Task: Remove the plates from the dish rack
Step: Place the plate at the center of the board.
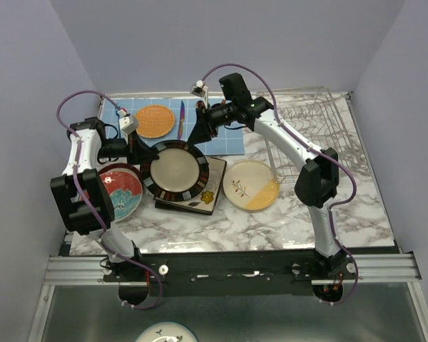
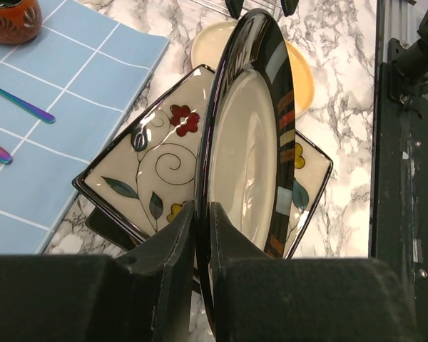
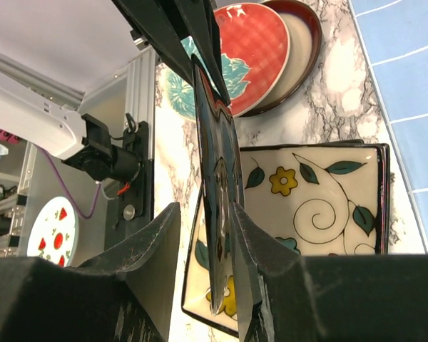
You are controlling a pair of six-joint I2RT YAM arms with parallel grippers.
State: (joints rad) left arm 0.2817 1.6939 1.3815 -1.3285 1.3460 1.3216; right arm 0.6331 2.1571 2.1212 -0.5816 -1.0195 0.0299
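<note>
A round stripe-rimmed plate (image 1: 175,171) is held tilted over a stack of square flowered plates (image 1: 200,198). My left gripper (image 1: 148,153) is shut on its left rim; the left wrist view shows the fingers (image 2: 182,228) pinching the dark rim of the plate (image 2: 246,142). My right gripper (image 1: 202,134) straddles the far rim. In the right wrist view one finger (image 3: 253,235) touches the plate (image 3: 214,142) and the other stands off it. The silver wire dish rack (image 1: 321,132) at the back right shows no plates.
A cream and yellow plate (image 1: 251,185) lies right of the stack. A red and teal plate (image 1: 118,191) lies on another at the left. On the blue mat (image 1: 228,135) lie an orange woven mat (image 1: 155,121) and a utensil (image 1: 180,120). A dark-red cup (image 2: 11,18) stands nearby.
</note>
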